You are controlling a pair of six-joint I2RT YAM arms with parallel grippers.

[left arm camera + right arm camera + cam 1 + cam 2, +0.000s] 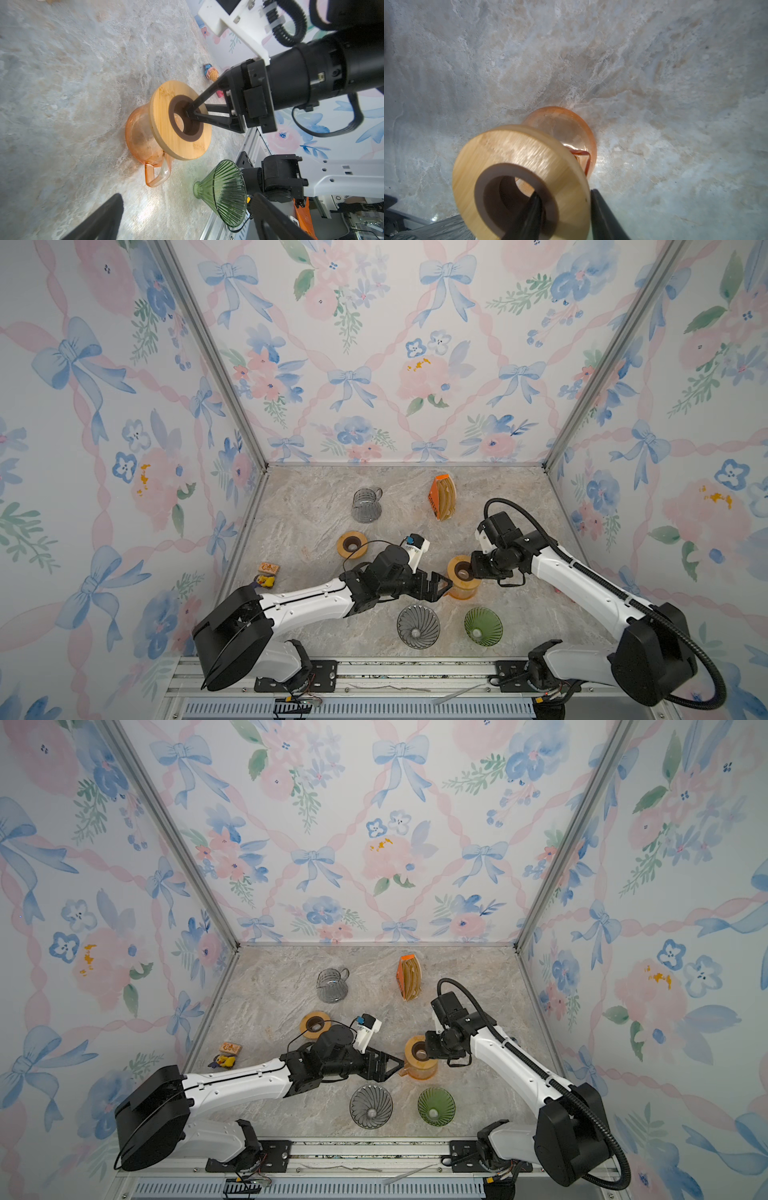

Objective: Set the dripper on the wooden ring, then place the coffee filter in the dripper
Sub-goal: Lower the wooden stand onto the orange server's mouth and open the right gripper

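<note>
Right wrist view: right hand straddles the wooden ring, grip unconfirmed; filter pack is out of view.

The jug stands at the back of the worktop, left of the middle. The packet of filters stands well apart to its right. Nearer the front, a loose ring lies flat on the worktop, in front of the jug. Right of the middle stands a pot with a second ring lying on its mouth.

The left claw is just beside the pot on its left. The right claw reaches in from the right, one finger in the second ring's hole and the other outside its rim.

In front of the pot, the left dripper and the right dripper stand side by side, apart, mouths up.

By the left edge, a toy duck lies just in front of a small block. A cone toy lies near the right edge.
</note>
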